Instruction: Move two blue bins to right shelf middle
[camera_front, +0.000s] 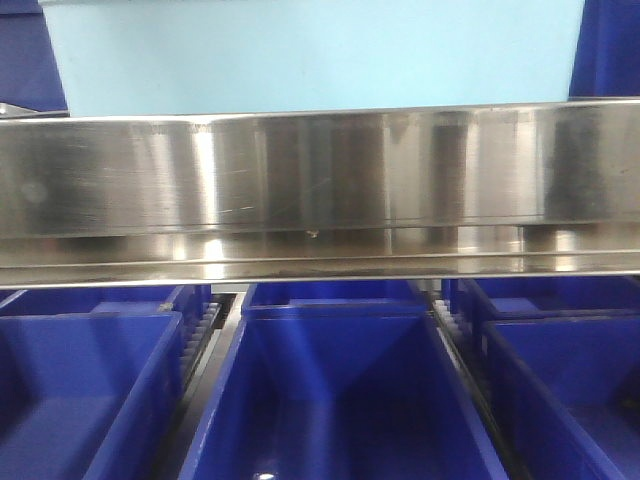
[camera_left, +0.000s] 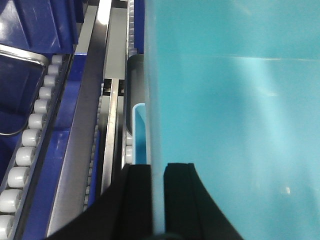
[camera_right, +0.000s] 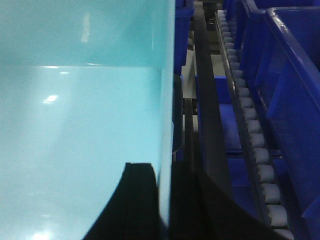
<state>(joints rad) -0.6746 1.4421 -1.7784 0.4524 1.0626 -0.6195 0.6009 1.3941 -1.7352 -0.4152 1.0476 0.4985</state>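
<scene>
2 aqua bins (camera_front: 310, 55), 3+ royal-blue bins (camera_front: 340, 390).

Soft blur, glare on rail (camera_front: 320, 170)

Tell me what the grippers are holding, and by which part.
Both hold the pale blue bin: the left gripper pinches its left side wall, the right gripper its right side wall.

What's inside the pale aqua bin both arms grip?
Only bare walls and floor of the pale aqua plastic bin show, plus one finger each of left pincer and right pincer. Its middle is out of frame.
</scene>
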